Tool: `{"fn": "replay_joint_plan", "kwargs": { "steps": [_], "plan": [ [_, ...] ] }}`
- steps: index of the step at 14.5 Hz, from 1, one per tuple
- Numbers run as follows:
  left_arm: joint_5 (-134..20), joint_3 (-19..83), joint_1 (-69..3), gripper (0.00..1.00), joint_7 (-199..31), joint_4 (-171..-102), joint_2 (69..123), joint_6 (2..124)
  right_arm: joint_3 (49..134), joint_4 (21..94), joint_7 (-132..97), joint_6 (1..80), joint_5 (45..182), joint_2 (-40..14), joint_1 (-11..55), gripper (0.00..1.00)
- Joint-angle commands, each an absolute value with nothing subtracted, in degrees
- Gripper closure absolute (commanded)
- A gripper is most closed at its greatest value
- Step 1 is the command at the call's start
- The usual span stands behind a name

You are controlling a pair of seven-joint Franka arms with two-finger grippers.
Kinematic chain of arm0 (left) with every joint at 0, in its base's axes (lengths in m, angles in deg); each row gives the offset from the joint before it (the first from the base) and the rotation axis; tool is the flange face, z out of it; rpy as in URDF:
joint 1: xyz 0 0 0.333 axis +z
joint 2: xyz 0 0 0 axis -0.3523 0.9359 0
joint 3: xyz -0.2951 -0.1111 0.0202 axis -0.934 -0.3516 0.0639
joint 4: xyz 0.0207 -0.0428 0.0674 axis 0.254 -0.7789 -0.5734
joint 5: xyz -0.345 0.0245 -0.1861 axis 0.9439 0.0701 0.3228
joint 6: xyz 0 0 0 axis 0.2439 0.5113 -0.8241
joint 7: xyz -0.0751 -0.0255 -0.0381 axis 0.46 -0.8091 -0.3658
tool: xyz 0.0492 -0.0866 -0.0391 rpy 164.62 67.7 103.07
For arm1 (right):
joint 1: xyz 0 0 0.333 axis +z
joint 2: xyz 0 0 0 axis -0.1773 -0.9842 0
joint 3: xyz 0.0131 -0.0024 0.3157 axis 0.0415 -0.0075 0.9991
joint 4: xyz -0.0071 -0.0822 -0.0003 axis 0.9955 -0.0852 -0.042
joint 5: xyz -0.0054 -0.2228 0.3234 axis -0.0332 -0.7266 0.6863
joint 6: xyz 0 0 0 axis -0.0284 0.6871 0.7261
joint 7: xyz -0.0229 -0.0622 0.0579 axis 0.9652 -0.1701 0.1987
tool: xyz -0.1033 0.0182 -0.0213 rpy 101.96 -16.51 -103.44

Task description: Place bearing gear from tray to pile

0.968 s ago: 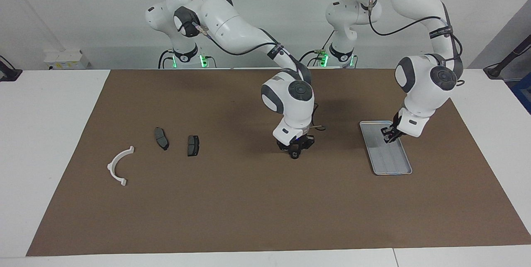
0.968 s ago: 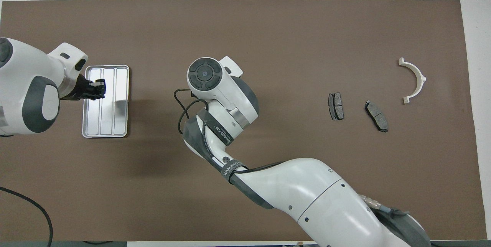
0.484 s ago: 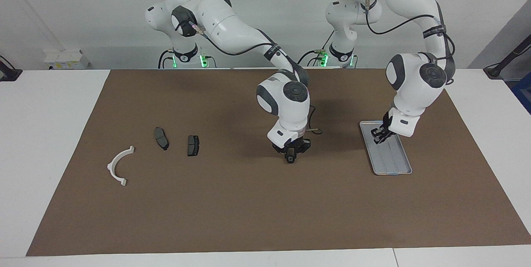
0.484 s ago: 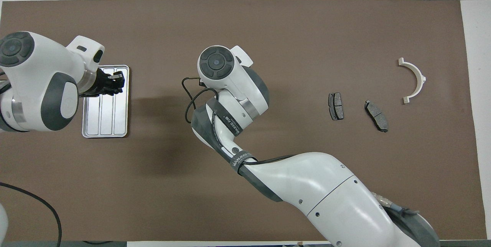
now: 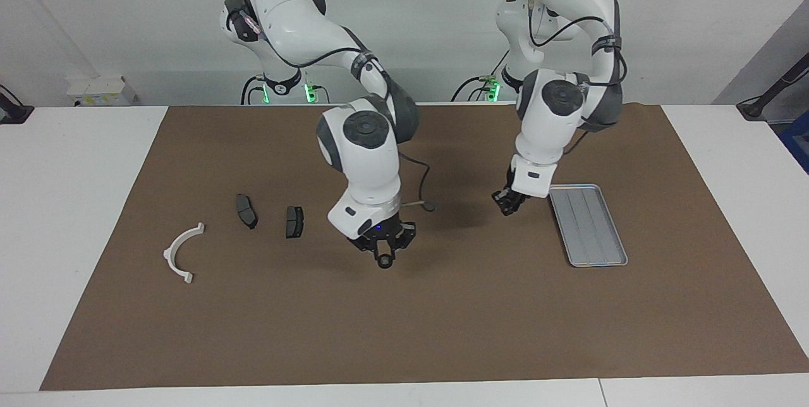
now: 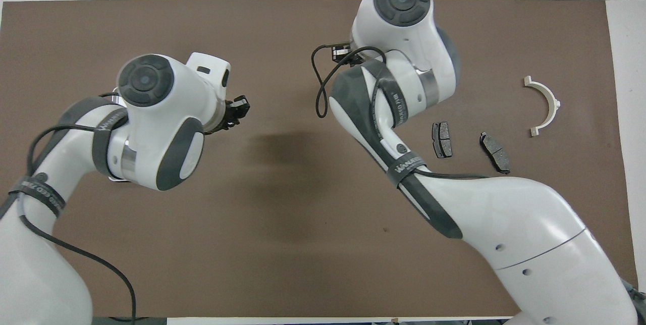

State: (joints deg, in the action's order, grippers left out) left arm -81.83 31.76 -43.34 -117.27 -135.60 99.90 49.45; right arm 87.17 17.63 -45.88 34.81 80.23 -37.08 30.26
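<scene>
— Brown mat [image 5: 442,331] over white surface [image 5: 63,236], pale wall at the robots' end. Starting at the right arm's end in the facing view: white half-ring plastic bracket [image 5: 183,252], then two dark grey brake-pad-like pieces [image 5: 246,211]. Together the pile, lying as a second ago. Anything moved?

— Plenty. Right pincer [image 5: 383,254], over mid-mat a second ago, now carried toward the pile and hanging high over bare mat, near the closest pad piece. Clamped on a small dark ring-shaped part [image 5: 383,262], by the look of it the bearing gear.

— And the left pincer [image 5: 509,201]?

— Over the flat silver-grey ridged metal tray [image 5: 591,249] a second ago; now off it, over mat just beside the rim, toward the middle. Fingertips a little apart, most likely on a part hidden from view.

— Meaning for the task?

— Gear out of the tray and most of the way across. Probably only a short last carry and the set-down by the pile left. Left arm seemingly carrying another part toward the middle.

— Differences between views?

— Facing view: height above the mat, the ring at the fingertips, the whole tray. Overhead: right pincer partly and ring wholly hidden beneath that arm's own wrist, tray covered by the left arm, only the left pincer's dark tip poking out. Clearer there, though: pad pieces side by side, bracket farther from the robots.
</scene>
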Motion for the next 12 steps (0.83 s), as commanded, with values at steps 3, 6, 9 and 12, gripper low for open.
{"fn": "replay_joint_plan", "kwargs": {
  "steps": [3, 6, 9, 12],
  "plan": [
    [-81.7, 33.0, -52.3, 0.93, -130.7, -121.6, 113.9, 53.0, 88.4, 18.7, -29.6, 25.7, 81.1, -31.6, 19.5, 1.00],
    [-81.7, 33.1, -53.0, 0.93, -130.9, -120.0, 117.0, 53.4, 88.3, 21.0, -19.1, 23.6, 83.0, -29.9, 12.8, 1.00],
    [-82.1, 34.3, -54.4, 0.93, -131.3, -117.8, 120.4, 51.3, 88.2, 26.4, -14.8, 25.2, 82.6, -27.9, 9.8, 1.00],
    [-82.7, 35.0, -54.5, 0.93, -131.2, -117.8, 120.3, 50.1, 88.2, 35.8, -13.3, 31.2, 82.1, -24.8, 7.4, 1.00]
  ]
}}
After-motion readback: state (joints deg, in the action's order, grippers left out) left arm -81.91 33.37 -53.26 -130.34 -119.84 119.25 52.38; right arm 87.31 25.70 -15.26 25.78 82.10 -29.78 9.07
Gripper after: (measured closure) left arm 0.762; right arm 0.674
